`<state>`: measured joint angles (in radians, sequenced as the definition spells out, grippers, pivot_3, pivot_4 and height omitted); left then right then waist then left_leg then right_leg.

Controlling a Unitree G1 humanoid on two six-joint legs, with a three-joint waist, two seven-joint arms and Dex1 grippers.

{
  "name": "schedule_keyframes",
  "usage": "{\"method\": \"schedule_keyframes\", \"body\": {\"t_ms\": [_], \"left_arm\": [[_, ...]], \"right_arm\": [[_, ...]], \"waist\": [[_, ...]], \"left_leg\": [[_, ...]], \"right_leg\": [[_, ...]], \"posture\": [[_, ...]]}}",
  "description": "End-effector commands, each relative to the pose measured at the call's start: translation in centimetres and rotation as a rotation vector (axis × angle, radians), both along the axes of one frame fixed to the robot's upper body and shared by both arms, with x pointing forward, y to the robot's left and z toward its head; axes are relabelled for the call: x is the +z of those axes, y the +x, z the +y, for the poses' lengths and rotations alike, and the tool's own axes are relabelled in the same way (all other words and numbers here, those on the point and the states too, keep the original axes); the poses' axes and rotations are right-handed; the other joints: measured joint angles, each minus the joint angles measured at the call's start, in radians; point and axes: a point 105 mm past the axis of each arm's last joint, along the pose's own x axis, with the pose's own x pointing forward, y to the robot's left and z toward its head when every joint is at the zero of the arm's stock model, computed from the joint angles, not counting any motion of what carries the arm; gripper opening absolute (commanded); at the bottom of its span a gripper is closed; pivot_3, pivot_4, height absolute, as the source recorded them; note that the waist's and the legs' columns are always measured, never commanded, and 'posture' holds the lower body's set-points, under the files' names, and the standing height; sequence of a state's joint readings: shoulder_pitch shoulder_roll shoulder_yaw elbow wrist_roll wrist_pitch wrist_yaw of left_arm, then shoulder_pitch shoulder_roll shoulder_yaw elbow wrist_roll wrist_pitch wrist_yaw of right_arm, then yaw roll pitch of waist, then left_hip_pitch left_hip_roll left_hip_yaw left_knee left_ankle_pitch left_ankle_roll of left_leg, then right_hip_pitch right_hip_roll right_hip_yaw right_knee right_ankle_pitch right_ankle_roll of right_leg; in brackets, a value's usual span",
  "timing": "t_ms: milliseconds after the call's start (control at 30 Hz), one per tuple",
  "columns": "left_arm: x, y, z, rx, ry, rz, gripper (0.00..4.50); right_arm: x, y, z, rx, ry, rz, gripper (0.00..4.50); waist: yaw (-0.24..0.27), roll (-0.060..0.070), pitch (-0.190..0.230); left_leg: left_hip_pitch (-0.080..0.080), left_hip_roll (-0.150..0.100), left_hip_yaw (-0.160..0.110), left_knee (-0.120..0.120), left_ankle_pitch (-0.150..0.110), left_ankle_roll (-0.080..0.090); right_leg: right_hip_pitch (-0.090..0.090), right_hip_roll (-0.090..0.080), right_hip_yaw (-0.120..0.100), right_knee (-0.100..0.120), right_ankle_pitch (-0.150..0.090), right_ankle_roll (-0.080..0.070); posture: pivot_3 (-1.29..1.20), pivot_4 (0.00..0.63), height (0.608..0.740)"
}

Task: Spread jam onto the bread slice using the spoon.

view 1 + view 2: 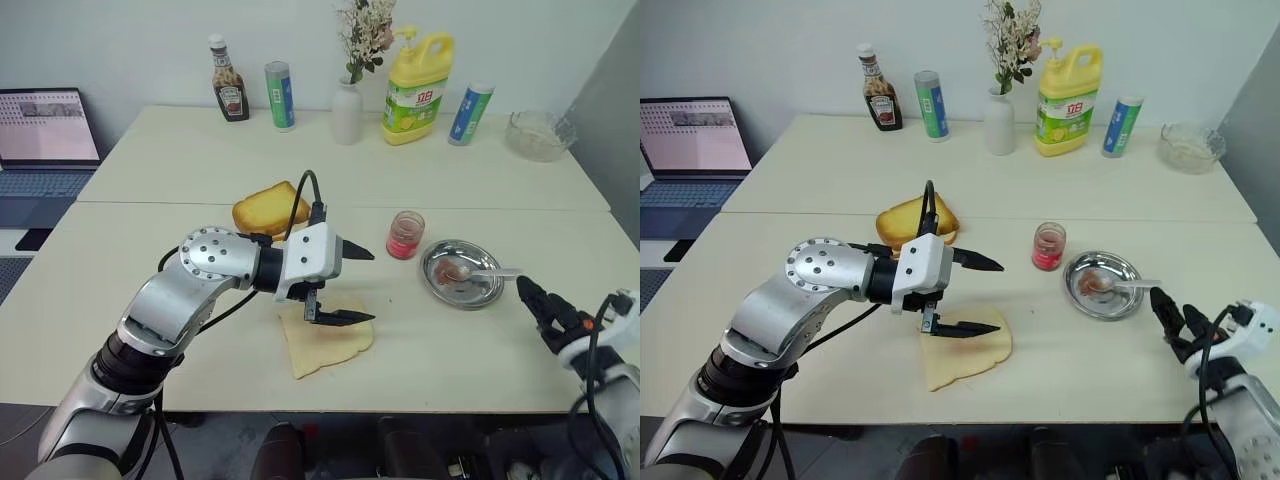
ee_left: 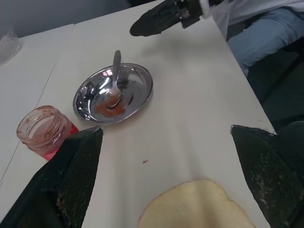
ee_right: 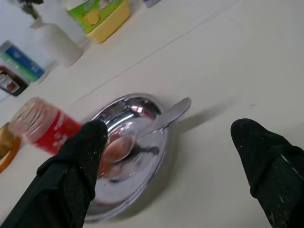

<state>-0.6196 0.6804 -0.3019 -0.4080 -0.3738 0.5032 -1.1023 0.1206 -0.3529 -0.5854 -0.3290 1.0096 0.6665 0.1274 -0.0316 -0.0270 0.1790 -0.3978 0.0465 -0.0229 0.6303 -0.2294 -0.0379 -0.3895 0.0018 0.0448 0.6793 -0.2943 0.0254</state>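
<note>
The pale bread slice (image 1: 325, 345) lies flat near the table's front edge. My left gripper (image 1: 365, 287) hovers open well above its far edge, pointing right and holding nothing. To the right stands a small glass jar of reddish jam (image 1: 405, 235). Beyond it, the silver spoon (image 1: 480, 272) rests in a steel dish (image 1: 462, 273) with a red-orange jam smear (image 2: 109, 107); its handle sticks out over the rim. My right gripper (image 1: 540, 305) is open and empty, a short way to the right of the dish and pointing at it.
A thick golden toast (image 1: 272, 208) lies behind my left gripper. Along the back stand a ketchup bottle (image 1: 229, 80), two cans, a white vase (image 1: 347, 112), a yellow detergent bottle (image 1: 417, 88) and a glass bowl (image 1: 540, 135). A laptop (image 1: 45, 130) sits left. A person's leg (image 2: 266, 28) is beside the table.
</note>
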Motion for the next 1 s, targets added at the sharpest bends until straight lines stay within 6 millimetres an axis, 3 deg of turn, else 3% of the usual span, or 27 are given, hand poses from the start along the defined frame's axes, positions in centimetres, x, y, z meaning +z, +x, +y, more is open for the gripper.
{"method": "schedule_keyframes", "body": {"t_ms": [33,300,367,533,933,1000], "left_arm": [[0.6,-0.1,-0.5,-0.017,-0.004,-0.038,4.49],[0.6,-0.2,-0.8,-0.01,-0.033,-0.018,4.49],[0.6,-0.1,-0.9,-0.008,-0.033,-0.02,4.49],[0.5,-0.1,-1.0,-0.008,-0.036,-0.019,4.49],[0.1,0.1,-1.1,-0.006,-0.032,-0.025,4.49],[0.1,0.1,-1.1,-0.005,-0.03,-0.025,4.5]], "right_arm": [[0.3,1.3,-1.2,-0.033,0.035,-0.04,4.5],[0.0,3.6,-1.7,-0.014,0.138,-0.042,4.5],[0.2,4.2,-1.0,0.016,0.157,-0.05,4.5],[0.3,4.7,0.7,0.091,0.189,-0.061,4.5],[0.5,5.5,1.3,0.113,0.221,-0.078,4.5],[0.6,5.4,1.4,0.115,0.229,-0.082,3.93]], "waist": [[0.001,0.0,0.0],[0.0,0.001,0.0],[-0.001,0.002,0.001],[0.0,0.003,0.001],[0.0,0.004,0.002],[0.0,0.004,0.002]], "left_leg": [[0.0,0.0,0.0,0.0,0.0,0.0],[0.0,0.0,0.0,0.0,0.0,0.0],[0.0,0.0,0.0,0.0,0.0,0.0],[0.0,0.0,0.0,0.0,0.0,0.0],[0.0,0.0,0.0,0.0,0.0,0.0],[0.0,0.0,0.0,0.0,0.0,0.0]], "right_leg": [[0.0,0.0,0.0,0.0,0.0,0.0],[0.0,0.0,0.0,0.0,0.0,0.0],[0.0,0.0,0.0,0.0,0.0,0.0],[0.0,0.0,0.0,0.0,0.0,0.0],[0.0,0.0,0.0,0.0,0.0,0.0],[0.0,0.0,0.0,0.0,0.0,0.0]], "posture": [[0.0,0.15,0.74],[0.0,0.15,0.74],[0.0,0.15,0.74],[0.0,0.15,0.74],[0.0,0.15,0.74],[0.0,0.15,0.74]]}}
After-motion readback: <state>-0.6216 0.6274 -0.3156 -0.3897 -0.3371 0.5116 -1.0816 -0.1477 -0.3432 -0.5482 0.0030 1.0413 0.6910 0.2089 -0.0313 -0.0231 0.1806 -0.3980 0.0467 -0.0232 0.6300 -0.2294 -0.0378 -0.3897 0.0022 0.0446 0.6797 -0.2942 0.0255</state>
